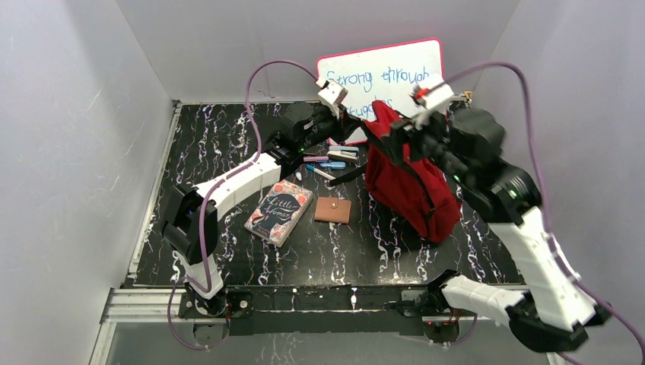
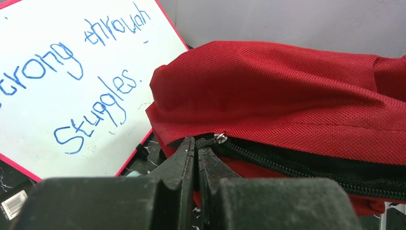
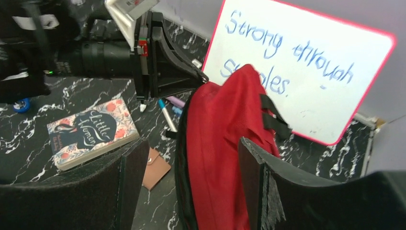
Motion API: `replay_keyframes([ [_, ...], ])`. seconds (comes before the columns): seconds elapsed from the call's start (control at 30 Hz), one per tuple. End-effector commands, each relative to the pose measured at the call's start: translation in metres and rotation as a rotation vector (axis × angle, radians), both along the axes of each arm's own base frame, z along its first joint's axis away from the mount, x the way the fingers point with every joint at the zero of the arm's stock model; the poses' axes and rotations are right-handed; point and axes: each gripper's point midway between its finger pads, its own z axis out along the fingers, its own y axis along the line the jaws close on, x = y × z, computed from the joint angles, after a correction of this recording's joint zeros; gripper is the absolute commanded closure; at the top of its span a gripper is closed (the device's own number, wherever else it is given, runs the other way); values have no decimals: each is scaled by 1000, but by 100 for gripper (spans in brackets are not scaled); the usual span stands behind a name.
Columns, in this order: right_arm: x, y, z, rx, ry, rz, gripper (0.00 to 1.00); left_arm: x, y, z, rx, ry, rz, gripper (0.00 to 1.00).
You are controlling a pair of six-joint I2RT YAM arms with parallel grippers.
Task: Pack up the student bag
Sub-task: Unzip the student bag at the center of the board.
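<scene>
Beside bag (image 1: 411,190), book (image 1: 279,212) and wallet (image 1: 333,210)

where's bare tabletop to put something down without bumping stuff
Bare table runs along the near edge, in front of the book and wallet. The far left corner is free too. Crowded: pens and small items between book, student bag and whiteboard.

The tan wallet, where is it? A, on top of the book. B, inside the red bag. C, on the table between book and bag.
C: the wallet lies flat on the table between the book and the student bag, touching neither.
</scene>
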Motion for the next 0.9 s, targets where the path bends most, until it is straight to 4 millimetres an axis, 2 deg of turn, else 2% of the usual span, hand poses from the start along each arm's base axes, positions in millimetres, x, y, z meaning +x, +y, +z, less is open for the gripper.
replay_keyframes([
  [0.0,23,19,-16,-23,142,-23,24,-4,-6,31,-44,-44,-9,100],
  [0.1,41,24,-17,-36,155,-69,24,-5,-9,33,-47,-48,-18,100],
  [0.27,69,19,-21,-101,140,-167,24,-9,-12,35,-47,-53,-33,100],
  [0.37,77,15,-27,-156,145,-200,24,-11,-14,36,-47,-55,-41,100],
  [0.6,78,3,-27,-205,111,-230,26,-13,-17,34,-47,-52,-50,100],
  [0.8,71,14,-40,-238,136,-138,23,-12,-19,33,-44,-49,-50,100],
  [0.87,73,13,-44,-254,140,-147,22,-13,-20,33,-43,-50,-52,100],
])
